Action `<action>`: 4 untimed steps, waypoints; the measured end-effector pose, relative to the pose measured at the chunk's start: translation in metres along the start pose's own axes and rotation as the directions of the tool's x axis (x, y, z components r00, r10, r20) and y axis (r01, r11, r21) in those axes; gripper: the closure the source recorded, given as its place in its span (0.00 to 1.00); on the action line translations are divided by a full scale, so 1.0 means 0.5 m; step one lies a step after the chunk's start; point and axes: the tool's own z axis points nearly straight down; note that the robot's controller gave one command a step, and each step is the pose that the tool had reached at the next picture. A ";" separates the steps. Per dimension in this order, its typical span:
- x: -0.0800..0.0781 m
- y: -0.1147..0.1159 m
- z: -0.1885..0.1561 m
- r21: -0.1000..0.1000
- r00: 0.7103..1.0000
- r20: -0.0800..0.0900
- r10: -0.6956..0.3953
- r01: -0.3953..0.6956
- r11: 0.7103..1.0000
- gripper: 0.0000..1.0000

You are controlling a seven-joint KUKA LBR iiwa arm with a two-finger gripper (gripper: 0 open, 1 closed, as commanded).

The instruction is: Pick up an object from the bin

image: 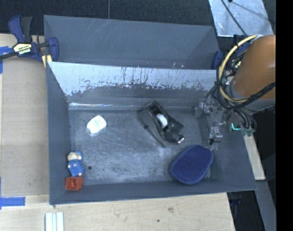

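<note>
Camera view, looking down into a grey metal bin (132,44). The robot arm (255,69) comes in over the bin's right edge, with an orange cover and looped cables at its wrist. Its gripper (215,139) hangs low by the right wall, just above the upper right rim of a blue oval pad (191,165) that lies flat on the floor near the front right corner. How wide or narrow the tool stands cannot be told from here, and nothing can be seen held in it.

Near the middle of the floor, towards the back wall, a black tape dispenser (161,124) with a white roll lies at a slant, close to the pad but apart from it. Well over to the left sits a small white lump (96,124). In the front left corner are a small blue-and-white figure (75,161) and, just in front of it, a red block (73,183).

The step in hand looks like the approach — the gripper is placed over a thing, and nothing is lifted yet. The blue pad is the nearest candidate. Next, the gripper would likely need to shift a little towards the front and left to centre on the pad, come down around its edge, close, then rise clear of the right wall.
</note>
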 end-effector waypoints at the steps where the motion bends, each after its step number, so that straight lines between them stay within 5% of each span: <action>1: 0.073 -0.010 0.270 0.001 0.983 0.007 -0.184 0.184 0.983 0.00; 2: 0.072 -0.028 0.205 0.006 0.865 0.009 -0.502 0.502 0.865 0.00; 3: 0.096 0.021 0.205 0.010 0.588 0.006 -0.809 0.809 0.588 0.00; 4: 0.066 0.038 0.264 0.010 0.391 0.003 -0.920 0.920 0.391 0.00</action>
